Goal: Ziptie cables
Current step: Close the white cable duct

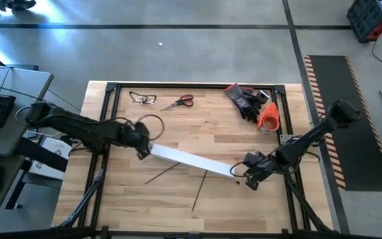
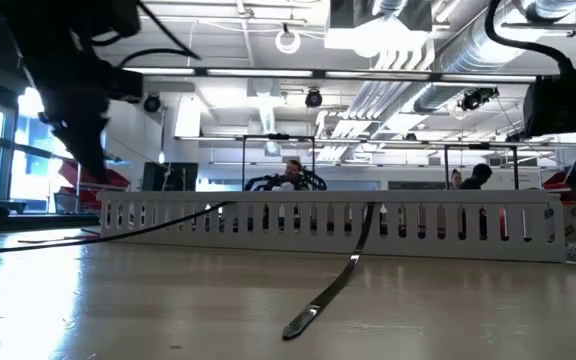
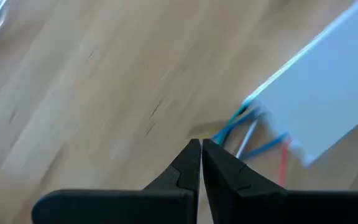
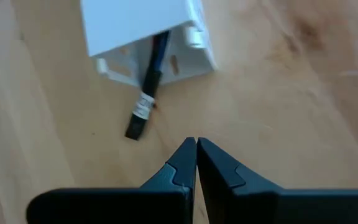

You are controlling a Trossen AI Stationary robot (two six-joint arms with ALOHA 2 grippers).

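Centrally on the table (image 1: 197,113), the white slotted channel (image 1: 190,161) lay on a diagonal, its long axis running from the left side toward the front right. The cables were housed inside it, showing only at its two open ends: blue, white and red wire tips (image 3: 253,134) emerged at the left end, and a dark bundled end with a pale band (image 4: 146,102) protruded at the right end. Each arm attended one end. The left gripper (image 1: 142,150) hovered just beside the left mouth of the channel, its fingers clenched tip to tip on nothing, with the wire tips lying just ahead and to one side of the jaws. The right gripper (image 1: 251,176) stood just off the right mouth, likewise closed and empty, with the banded bundle end directly ahead of its fingertips (image 4: 194,155) — near, but apart.

Two zipties (image 1: 178,176) were threaded into the channel's slots, their tails sticking out toward the front edge, one angled, one nearly straight toward the front; neither was held. Judged from this layout, the right gripper was the nearer to an exposed cable end, while either arm would have to open and reach frontward to grasp a ziptie tail. Gloves (image 1: 244,99), scissors (image 1: 180,102) and safety glasses (image 1: 142,99) rested along the far edge.
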